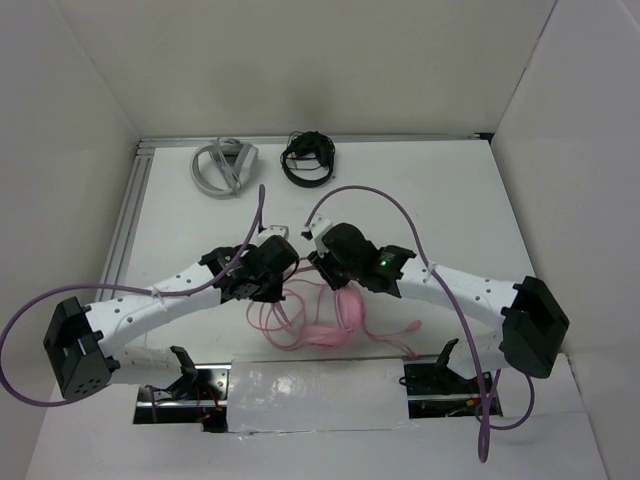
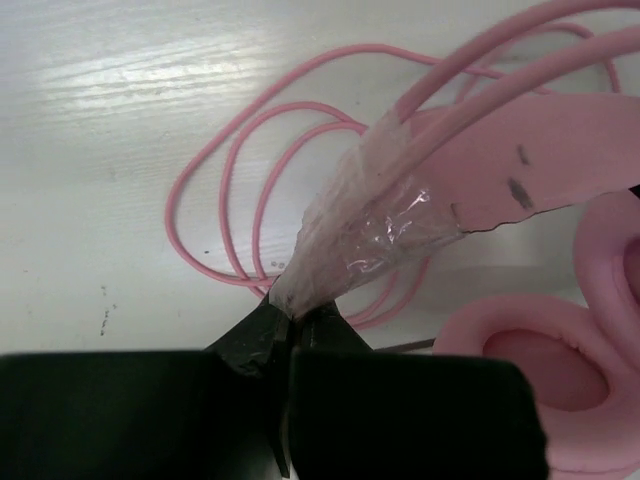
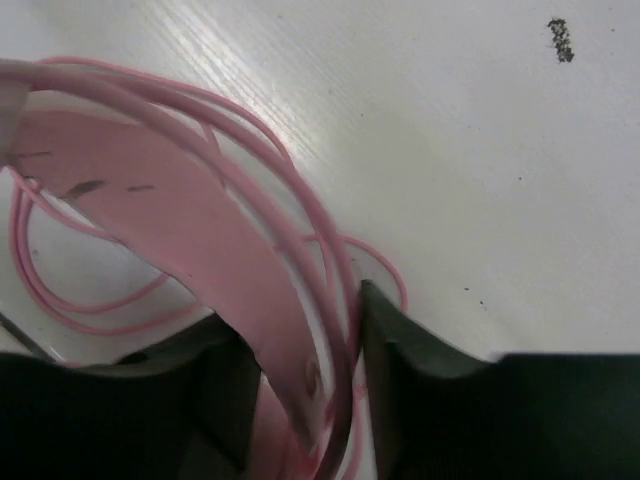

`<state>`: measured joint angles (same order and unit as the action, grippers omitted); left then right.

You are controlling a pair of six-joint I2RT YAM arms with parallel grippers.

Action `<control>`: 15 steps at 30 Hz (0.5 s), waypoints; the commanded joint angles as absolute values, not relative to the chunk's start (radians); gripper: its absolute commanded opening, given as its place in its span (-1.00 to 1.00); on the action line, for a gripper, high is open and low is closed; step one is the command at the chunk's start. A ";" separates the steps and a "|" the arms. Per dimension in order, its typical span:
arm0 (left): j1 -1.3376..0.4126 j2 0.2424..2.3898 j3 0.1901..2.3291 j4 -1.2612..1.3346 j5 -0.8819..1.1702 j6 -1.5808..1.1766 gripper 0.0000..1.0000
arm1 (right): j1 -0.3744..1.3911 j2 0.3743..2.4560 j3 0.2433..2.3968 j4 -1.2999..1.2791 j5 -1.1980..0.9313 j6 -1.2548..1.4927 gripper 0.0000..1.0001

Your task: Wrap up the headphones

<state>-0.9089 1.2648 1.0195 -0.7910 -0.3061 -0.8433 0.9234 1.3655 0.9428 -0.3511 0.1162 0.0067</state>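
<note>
Pink headphones [image 1: 330, 325], headband [image 2: 560, 150] raised, thin cable [image 2: 215, 170] in loose loops.

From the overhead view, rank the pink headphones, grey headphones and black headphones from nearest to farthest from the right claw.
1. pink headphones, between the right claw's fingers, near centre.
2. black headphones, far edge, centre.
3. grey headphones, far left.

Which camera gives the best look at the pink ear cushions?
The left wrist view: the ear cushions sit close up, bottom right. From the top, the headphones are a small, half-hidden pink patch. The right wrist shows only headband and cable.
</note>
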 commanded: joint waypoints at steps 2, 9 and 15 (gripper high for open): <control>-0.893 1.290 1.074 -0.830 -0.428 -0.940 -1.00 | 0.940 1.281 1.043 -0.232 0.210 0.055 0.11; -0.738 1.342 1.156 -0.810 -0.428 -0.982 -1.00 | 0.928 1.027 1.039 0.041 0.456 0.083 0.85; -0.618 1.255 1.247 -0.663 -0.347 -0.812 -1.00 | 0.824 0.832 0.950 -0.020 0.392 0.182 0.99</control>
